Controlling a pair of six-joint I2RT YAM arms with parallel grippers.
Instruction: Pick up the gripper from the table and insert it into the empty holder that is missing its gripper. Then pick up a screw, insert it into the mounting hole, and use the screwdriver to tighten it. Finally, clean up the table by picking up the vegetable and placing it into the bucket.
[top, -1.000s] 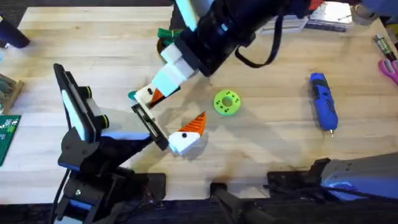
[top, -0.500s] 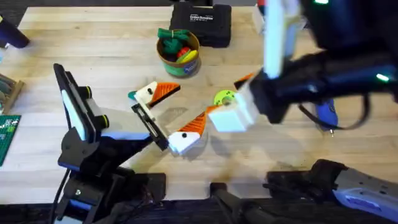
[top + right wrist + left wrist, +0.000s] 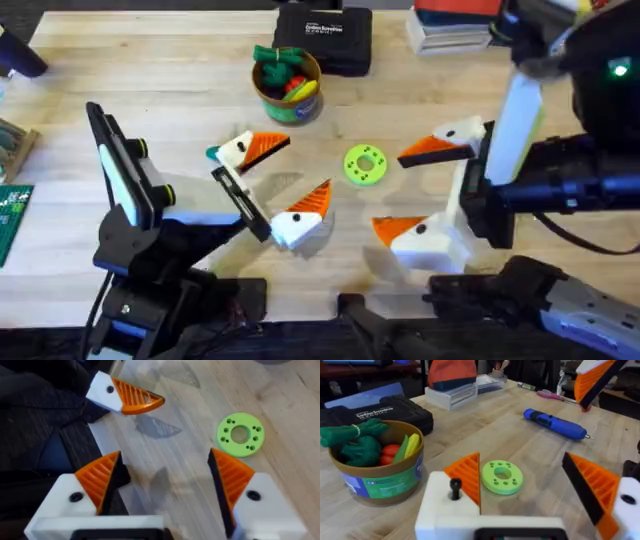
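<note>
Your right pincer (image 3: 388, 191) hangs well above the table (image 3: 180, 80) with its wedges wide apart and nothing between them, so by my judgement you are on the first step, the pickup not yet made; just ahead of it lies the green disc (image 3: 364, 165); beyond that the holder (image 3: 240, 200) on the left arm, whose own pincer state I cannot tell; past the holder's bare end rests the gripper (image 3: 248, 150), flat on the wood, the vegetable (image 3: 212, 153) just beside it; farther off stands the bucket (image 3: 285, 105); the screwdriver (image 3: 555, 424) lies behind your pincer; next, reach across past the disc, straddle the white block, lower and clamp.
</note>
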